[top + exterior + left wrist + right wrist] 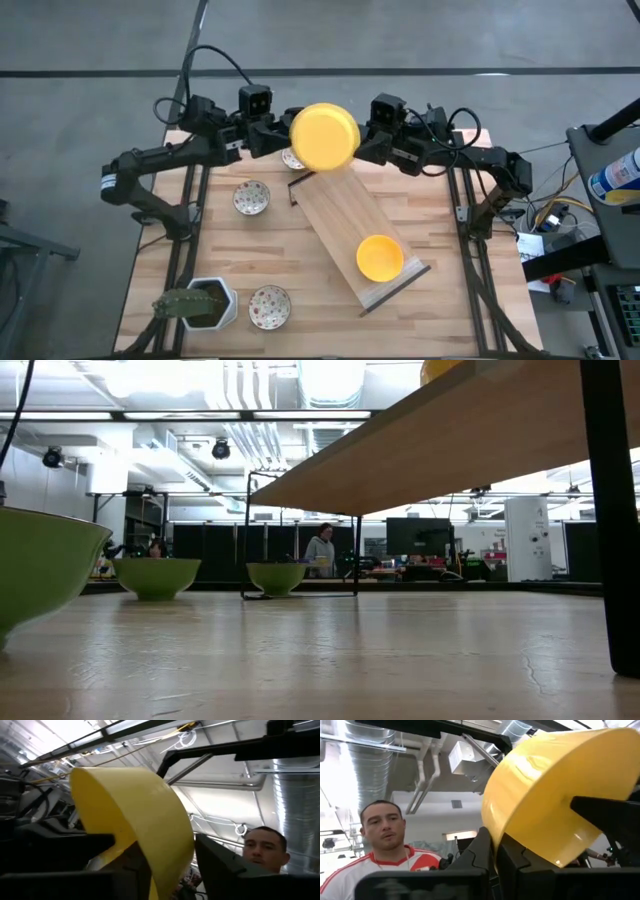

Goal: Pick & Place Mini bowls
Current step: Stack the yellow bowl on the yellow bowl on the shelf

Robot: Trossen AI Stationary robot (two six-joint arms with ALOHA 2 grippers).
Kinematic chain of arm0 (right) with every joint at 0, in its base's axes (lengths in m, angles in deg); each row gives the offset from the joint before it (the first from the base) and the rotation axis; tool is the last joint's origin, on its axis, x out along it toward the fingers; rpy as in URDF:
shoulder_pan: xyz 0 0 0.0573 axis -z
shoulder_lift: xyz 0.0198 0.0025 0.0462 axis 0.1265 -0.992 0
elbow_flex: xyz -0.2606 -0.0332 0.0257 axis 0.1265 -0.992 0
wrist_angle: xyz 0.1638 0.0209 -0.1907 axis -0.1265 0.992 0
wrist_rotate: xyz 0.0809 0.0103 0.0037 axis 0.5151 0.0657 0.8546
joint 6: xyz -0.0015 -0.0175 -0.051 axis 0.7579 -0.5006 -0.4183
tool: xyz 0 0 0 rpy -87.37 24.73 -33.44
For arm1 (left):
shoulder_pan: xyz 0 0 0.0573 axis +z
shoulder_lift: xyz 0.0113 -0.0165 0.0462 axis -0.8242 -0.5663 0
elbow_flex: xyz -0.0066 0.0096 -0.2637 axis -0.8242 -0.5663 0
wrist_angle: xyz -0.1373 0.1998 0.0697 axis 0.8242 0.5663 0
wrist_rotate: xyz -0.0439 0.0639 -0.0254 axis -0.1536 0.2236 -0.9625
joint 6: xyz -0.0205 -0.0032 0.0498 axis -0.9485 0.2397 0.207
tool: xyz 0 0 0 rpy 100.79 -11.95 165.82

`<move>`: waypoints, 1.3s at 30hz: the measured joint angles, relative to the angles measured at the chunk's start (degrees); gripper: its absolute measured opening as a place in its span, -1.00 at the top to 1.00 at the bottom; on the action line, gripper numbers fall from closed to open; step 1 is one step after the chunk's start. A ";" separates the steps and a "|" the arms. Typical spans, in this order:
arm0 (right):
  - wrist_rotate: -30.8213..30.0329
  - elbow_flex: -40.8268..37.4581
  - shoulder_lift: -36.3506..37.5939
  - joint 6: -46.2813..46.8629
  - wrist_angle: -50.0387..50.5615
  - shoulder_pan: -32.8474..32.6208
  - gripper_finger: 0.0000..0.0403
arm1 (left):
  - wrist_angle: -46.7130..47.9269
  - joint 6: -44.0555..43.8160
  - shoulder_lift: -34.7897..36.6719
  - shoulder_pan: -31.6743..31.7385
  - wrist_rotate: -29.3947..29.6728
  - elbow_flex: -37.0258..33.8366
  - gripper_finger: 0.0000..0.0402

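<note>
As your left gripper opens around one yellow bowl [324, 137], your right gripper [366, 143] pinches its rim, holding it above the table's far edge. It is plain, bright yellow and round, its hollow facing down, away from the overhead camera. A second yellow bowl [380, 257] sits on the level wooden board [335, 212].

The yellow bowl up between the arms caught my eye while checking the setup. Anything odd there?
No. The yellow bowl is raised off the table, gripped at the rim by the right gripper as the left gripper opens. Below it, the wooden board lies askew, holding another yellow bowl.
</note>
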 joint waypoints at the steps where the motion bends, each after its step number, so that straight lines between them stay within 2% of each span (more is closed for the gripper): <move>1: -0.10 -0.01 0.27 0.26 0.14 0.00 0.95 | 1.02 0.15 0.10 0.50 -0.06 0.00 0.25; 5: 1.59 -0.03 2.00 0.95 1.68 0.11 0.96 | 5.19 2.07 0.46 2.37 -0.59 0.00 0.12; 8: 4.16 -0.08 3.94 1.29 6.87 0.20 0.95 | 7.74 2.94 0.55 3.68 -1.57 0.00 0.10; 12: 7.65 -0.04 7.57 -2.81 21.03 0.44 0.95 | 9.50 3.17 0.63 4.68 -3.31 0.00 0.10; 16: 8.01 0.05 11.35 -10.11 37.38 0.35 0.95 | 10.08 3.13 0.61 4.83 -5.87 -0.10 0.10; 18: 7.69 0.05 12.97 -12.10 42.03 0.47 0.95 | 11.27 1.49 0.65 4.83 -5.98 -0.11 0.10; 23: 5.35 -0.09 15.01 -13.42 42.45 0.57 0.95 | 17.35 1.74 1.04 4.83 -4.49 0.00 0.10; 28: 3.64 -0.12 15.90 -14.43 42.75 0.57 0.96 | 19.00 2.36 0.77 4.79 -4.10 0.07 0.10; 32: 0.70 -0.11 15.92 -16.10 40.84 0.44 0.96 | 16.44 5.01 0.69 4.28 -2.93 0.07 0.10; 35: 0.44 0.91 14.75 -16.94 39.23 0.44 0.96 | 14.69 7.78 0.43 3.31 0.48 0.15 0.10; 39: 0.64 4.30 11.19 -16.91 35.01 0.02 0.96 | 12.95 8.66 -0.21 3.54 1.79 0.31 0.10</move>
